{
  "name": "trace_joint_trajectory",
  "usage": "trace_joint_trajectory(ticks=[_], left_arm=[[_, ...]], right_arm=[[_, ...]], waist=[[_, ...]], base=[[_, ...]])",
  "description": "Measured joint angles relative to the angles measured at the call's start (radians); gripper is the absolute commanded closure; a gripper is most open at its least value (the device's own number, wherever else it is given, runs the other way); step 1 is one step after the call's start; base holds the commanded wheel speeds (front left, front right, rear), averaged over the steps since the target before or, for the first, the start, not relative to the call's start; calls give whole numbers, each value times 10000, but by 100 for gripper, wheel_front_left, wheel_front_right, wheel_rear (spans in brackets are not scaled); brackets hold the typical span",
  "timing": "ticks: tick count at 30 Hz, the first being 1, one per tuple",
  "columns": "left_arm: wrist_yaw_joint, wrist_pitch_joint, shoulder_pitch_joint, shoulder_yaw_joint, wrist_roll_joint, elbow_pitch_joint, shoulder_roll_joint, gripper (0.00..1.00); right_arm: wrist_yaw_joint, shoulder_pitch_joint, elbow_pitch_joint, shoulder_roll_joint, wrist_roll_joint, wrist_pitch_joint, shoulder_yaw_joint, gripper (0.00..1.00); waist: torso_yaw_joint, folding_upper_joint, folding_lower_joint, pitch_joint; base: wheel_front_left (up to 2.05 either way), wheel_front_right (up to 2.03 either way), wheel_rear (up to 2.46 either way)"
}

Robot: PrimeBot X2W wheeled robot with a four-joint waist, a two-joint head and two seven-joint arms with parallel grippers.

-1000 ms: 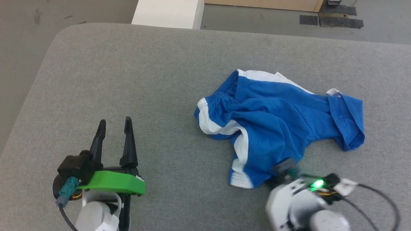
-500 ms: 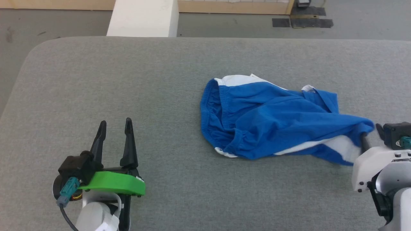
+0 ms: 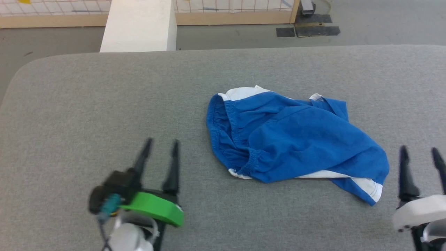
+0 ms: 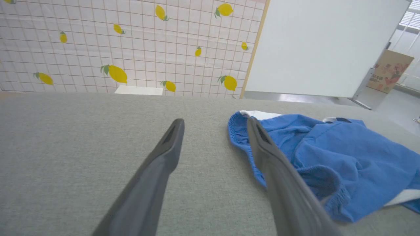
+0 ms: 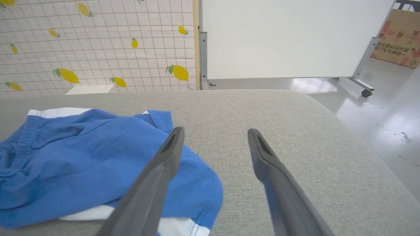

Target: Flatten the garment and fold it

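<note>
- The bright blue soft shorts with white edge bands [image 3: 292, 139] lie in a crumpled heap on the big grey cloth-covered table [image 3: 87, 104].
- The shorts sit toward the right side of the table, between the two grippers.
- The stretchy waistband is bunched up on the left side of the heap, and its opening faces the robot's left.
- One white band shows at the far edge of the shorts. Another white band peeks out at the near right corner.
- The left gripper with two long dark fingers and a green plastic part [image 3: 163, 141] is at the lower left. It looks blurry in the head view.
- Its fingers are spread apart with nothing between them. It is near the waistband but not touching the shorts.
- The right gripper with two long dark fingers [image 3: 418, 149] is at the lower right, just beside the near right corner of the shorts.
- Its fingers are spread wide too, and they hold nothing. Bare grey table shows between them in the right wrist view.
- A white block [image 3: 139, 26] stands on the floor past the far edge of the table.
- A wall with yellow lemon pictures [image 4: 98, 49] and a big white board on wheels [image 5: 288, 36] stand farther back.
</note>
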Motion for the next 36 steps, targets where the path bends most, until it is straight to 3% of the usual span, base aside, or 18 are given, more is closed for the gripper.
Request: trace_joint_trajectory(ticks=[4, 11, 22, 26, 27, 29, 36], left_arm=[[-115, 40, -48, -1104, 33, 481, 255, 0], [-146, 882, -751, -3572, -150, 1055, 1239, 0], [-157, 2456, -2501, -5756, -1016, 2268, 2226, 0], [-157, 2477, -2811, -5994, -1304, 2403, 2368, 0], [-157, 2477, -2858, -6036, -1360, 2428, 2372, 39], [-157, 2477, -2946, -6149, -1442, 2491, 2383, 100], [-146, 2462, -2991, -6215, -2130, 2736, 2364, 100]], right_arm=[[0, 263, 17, 4, 151, -443, 708, 0], [0, 343, 424, 12, 295, -662, 1183, 0], [0, 8, 911, 12, 637, -928, 1910, 0], [0, -45, 1034, 12, 723, -1030, 1929, 0], [0, -52, 1074, 12, 731, -1043, 1929, 0], [0, -74, 1141, 12, 734, -1064, 1933, 0], [0, -88, 1338, 10, 834, -913, 1925, 0]], waist=[[-163, 0, 0, -36], [-389, 0, 0, 1], [-806, -1, 0, 287], [-941, -1, 0, 434], [-963, -1, 0, 459], [-1007, -1, 0, 510], [-946, -1, 0, 466]], base=[[0, 0, 0], [0, 0, 0], [0, 0, 0], [0, 0, 0], [0, 0, 0], [0, 0, 0], [0, 0, 0]])
